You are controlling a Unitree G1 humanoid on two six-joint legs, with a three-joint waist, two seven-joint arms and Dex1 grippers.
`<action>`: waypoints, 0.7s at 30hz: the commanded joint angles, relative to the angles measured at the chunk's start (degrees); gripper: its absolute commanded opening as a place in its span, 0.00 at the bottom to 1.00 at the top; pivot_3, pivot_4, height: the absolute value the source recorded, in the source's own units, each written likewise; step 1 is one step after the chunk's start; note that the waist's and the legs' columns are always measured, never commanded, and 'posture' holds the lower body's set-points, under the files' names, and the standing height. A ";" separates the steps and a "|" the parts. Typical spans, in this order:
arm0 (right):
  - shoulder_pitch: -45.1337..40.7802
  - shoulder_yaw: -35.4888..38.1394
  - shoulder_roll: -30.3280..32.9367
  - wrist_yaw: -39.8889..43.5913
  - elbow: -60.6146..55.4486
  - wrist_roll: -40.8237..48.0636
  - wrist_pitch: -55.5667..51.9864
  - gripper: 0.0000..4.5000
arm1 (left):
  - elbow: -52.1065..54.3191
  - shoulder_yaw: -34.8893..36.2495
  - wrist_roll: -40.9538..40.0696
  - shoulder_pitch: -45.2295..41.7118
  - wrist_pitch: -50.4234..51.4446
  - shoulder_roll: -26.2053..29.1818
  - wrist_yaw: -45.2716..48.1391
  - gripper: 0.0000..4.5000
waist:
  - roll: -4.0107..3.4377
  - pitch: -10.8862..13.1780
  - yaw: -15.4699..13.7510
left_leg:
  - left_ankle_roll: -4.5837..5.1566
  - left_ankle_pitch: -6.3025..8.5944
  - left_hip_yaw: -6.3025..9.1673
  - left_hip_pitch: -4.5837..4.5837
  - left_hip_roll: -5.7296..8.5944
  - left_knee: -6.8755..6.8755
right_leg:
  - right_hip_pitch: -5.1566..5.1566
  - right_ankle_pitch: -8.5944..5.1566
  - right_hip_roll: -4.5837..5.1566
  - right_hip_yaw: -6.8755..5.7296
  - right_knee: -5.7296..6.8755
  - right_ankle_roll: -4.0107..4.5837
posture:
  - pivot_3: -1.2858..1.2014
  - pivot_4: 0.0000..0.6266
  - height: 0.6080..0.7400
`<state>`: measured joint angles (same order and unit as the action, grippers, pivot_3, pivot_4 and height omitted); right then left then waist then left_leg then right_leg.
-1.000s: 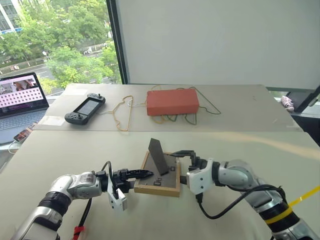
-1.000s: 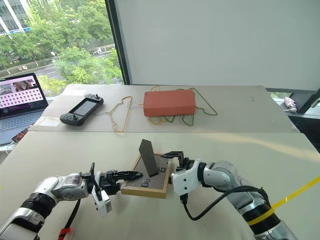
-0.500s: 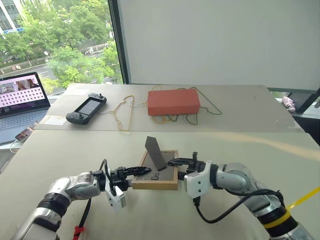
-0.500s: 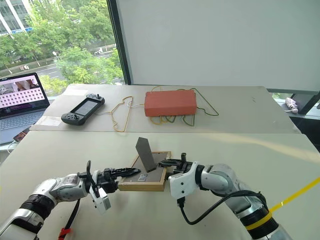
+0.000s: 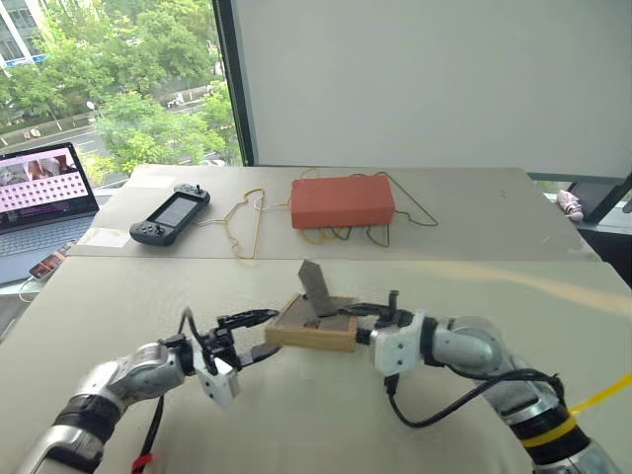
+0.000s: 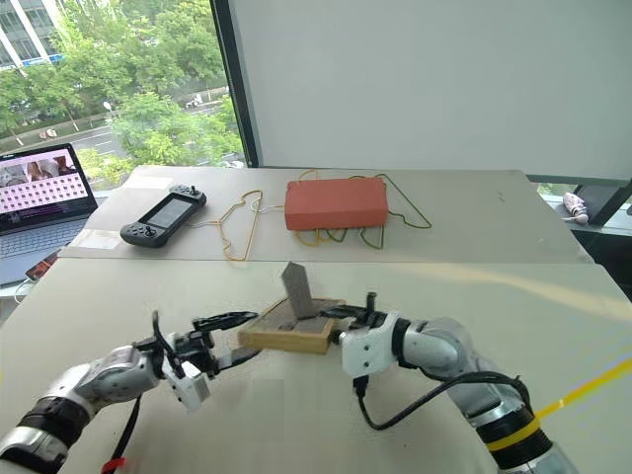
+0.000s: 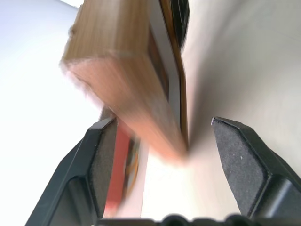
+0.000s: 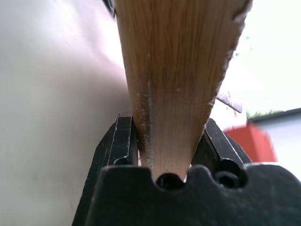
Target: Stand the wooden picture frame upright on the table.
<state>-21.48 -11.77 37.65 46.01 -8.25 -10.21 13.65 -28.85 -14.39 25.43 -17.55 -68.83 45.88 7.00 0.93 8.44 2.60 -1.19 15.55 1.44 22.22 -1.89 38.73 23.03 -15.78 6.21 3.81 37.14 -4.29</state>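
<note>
Right fingers [image 8: 123, 141] clamped on wooden picture frame [image 5: 314, 336].

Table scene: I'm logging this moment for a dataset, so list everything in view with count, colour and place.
wooden picture frame: one, light wood with dark back, stand folded out, lifted at table centre
table: one, pale beige
box: one, orange-red, far centre
clothes hangers: yellow and green, around the box
handheld game console: one, black, far left
laptop: one, open, left edge
right gripper: black, shut on the frame's right edge
left gripper: black, open beside the frame's left edge
</note>
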 commanded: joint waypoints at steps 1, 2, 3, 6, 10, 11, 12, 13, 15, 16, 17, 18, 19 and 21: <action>-5.96 5.37 0.48 4.94 -1.93 11.51 -11.80 0.34 | 6.46 1.21 -7.04 2.71 5.32 -0.25 3.06 0.76 | 0.00 0.01 0.07 | 0.00 0.00 0.00 0.01 -0.02 0.00 | 0.00 0.00 0.00 0.00 0.00 0.00 | 0.52 0.24 1.00; -7.04 5.82 0.80 7.17 -2.26 14.78 -16.02 0.34 | 8.10 1.30 -7.61 3.73 6.20 -0.43 3.74 0.76 | 0.00 0.01 0.10 | 0.01 0.00 0.02 0.00 -0.03 0.00 | 0.01 0.00 -0.01 0.00 0.00 0.01 | 0.52 0.24 1.00; -8.87 6.68 0.55 8.08 -2.09 17.62 -21.35 0.34 | 9.84 1.19 -7.94 4.84 7.00 -0.66 4.54 0.76 | 0.01 0.00 0.04 | 0.02 0.01 0.03 0.00 -0.03 -0.01 | 0.01 0.00 -0.01 0.00 0.01 0.01 | 0.52 0.24 1.00; -15.48 8.05 0.72 11.41 0.26 27.63 -43.16 0.34 | 15.10 0.44 -9.97 8.23 9.44 -1.67 6.90 0.76 | -0.01 0.01 0.20 | 0.06 0.03 0.02 0.02 -0.02 -0.01 | 0.00 0.02 -0.01 0.02 0.10 0.04 | 0.52 0.24 1.00; -24.23 12.19 -1.05 12.01 6.57 42.01 -74.07 0.34 | 19.06 1.23 -12.36 10.76 11.95 -2.54 9.09 0.76 | -0.02 0.02 0.01 | 0.07 0.04 0.08 0.03 -0.03 -0.01 | 0.02 0.03 -0.01 -0.02 0.07 0.05 | 0.52 0.24 1.00; -24.78 11.62 -1.03 12.59 8.57 42.80 -76.89 0.34 | 19.64 1.53 -12.47 11.11 12.12 -2.57 9.49 0.76 | -0.02 0.02 -0.09 | 0.07 0.04 0.08 0.07 -0.03 -0.02 | 0.02 0.04 -0.01 -0.02 0.10 0.06 | 0.52 0.24 1.00; -24.89 10.99 -0.87 12.96 9.67 42.91 -77.89 0.34 | 20.08 1.80 -12.45 11.35 12.21 -2.59 9.78 0.76 | -0.03 0.02 -0.13 | 0.07 0.04 0.09 0.08 -0.03 -0.02 | 0.03 0.04 -0.01 -0.02 0.09 0.07 | 0.52 0.24 1.00; -24.27 9.14 -0.52 12.56 10.74 41.05 -76.51 0.34 | 20.37 2.00 -12.48 11.45 12.31 -2.65 10.07 0.76 | -0.02 0.02 -0.16 | 0.09 0.05 0.08 0.08 -0.02 -0.02 | 0.03 0.04 -0.01 -0.02 0.08 0.07 | 0.52 0.24 1.00; -23.85 7.51 -0.64 11.20 12.86 39.52 -76.99 0.34 | 20.69 2.45 -12.68 11.52 12.80 -2.94 10.52 0.76 | -0.03 0.02 -0.16 | 0.15 0.08 0.08 0.10 -0.02 -0.04 | 0.02 0.04 -0.01 -0.03 0.06 0.07 | 0.52 0.24 1.00; -23.41 7.01 -0.65 11.37 13.53 39.26 -76.45 0.34 | 20.76 2.60 -12.66 11.41 12.85 -3.12 10.71 0.76 | -0.03 0.02 -0.16 | 0.15 0.09 0.07 0.14 -0.01 -0.04 | 0.04 0.04 -0.01 -0.03 0.06 0.07 | 0.52 0.24 1.00; -22.80 6.65 -0.57 11.78 14.05 39.36 -76.23 0.34 | 20.77 2.73 -12.70 11.17 13.02 -3.35 10.95 0.76 | -0.03 0.02 -0.15 | 0.15 0.09 0.08 0.15 -0.01 -0.04 | 0.05 0.04 -0.01 -0.03 0.06 0.07 | 0.52 0.24 1.00; -22.33 6.34 -0.43 12.13 14.32 39.37 -75.79 0.34 | 20.79 2.85 -12.73 11.01 13.13 -3.56 11.19 0.76 | -0.04 0.01 -0.11 | 0.15 0.09 0.07 0.15 -0.01 -0.04 | 0.06 0.04 -0.01 -0.03 0.05 0.07 | 0.52 0.24 1.00; -21.24 5.81 -0.20 12.46 14.23 39.06 -74.88 0.34 | 20.83 2.98 -12.67 10.78 13.02 -3.73 11.38 0.76 | -0.03 0.01 -0.03 | 0.15 0.08 0.07 0.13 -0.01 -0.03 | 0.05 0.04 -0.01 -0.03 0.05 0.07 | 0.52 0.24 1.00; -19.59 5.07 0.08 12.73 13.98 38.48 -73.57 0.34 | 20.84 3.30 -12.72 10.58 13.02 -4.07 11.78 0.76 | -0.03 0.01 0.00 | 0.15 0.08 0.07 0.09 -0.01 -0.02 | 0.04 0.04 -0.01 -0.03 0.01 0.07 | 0.52 0.24 1.00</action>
<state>-43.30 -5.52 36.75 58.70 5.48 29.49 -61.05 -9.60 -12.38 13.82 -6.44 -55.84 42.18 18.53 0.89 8.45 2.60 -1.04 15.64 1.51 22.30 -1.90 38.71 23.07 -15.75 6.20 3.78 37.15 -4.23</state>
